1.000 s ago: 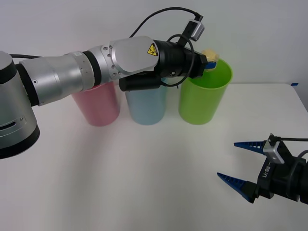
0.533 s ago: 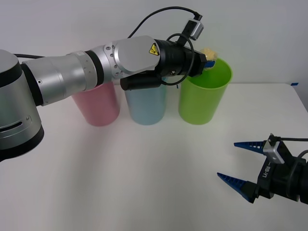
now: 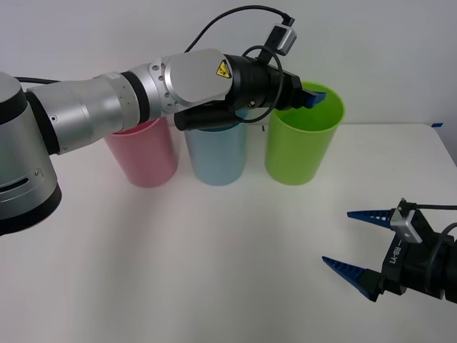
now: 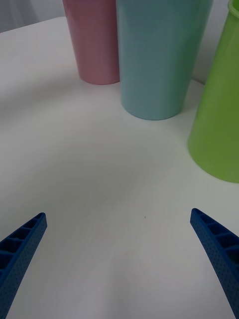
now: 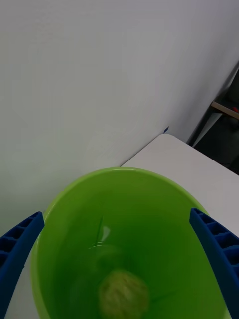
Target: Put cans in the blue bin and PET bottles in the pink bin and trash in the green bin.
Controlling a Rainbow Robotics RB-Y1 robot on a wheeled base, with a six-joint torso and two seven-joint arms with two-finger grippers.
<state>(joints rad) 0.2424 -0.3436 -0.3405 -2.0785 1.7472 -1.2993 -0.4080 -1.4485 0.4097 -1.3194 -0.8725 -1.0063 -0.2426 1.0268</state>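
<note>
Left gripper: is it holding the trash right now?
No. The left gripper is open above the green bin, and the trash lies loose inside the bin between and beyond its fingers.

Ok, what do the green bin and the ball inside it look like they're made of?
The green bin looks like smooth, slightly glossy plastic, with soft highlights on its inner wall. The trash inside seems to be crumpled paper or wrapper, pale and matte, though it is blurred. The open left pincer hangs above the bin.
</note>
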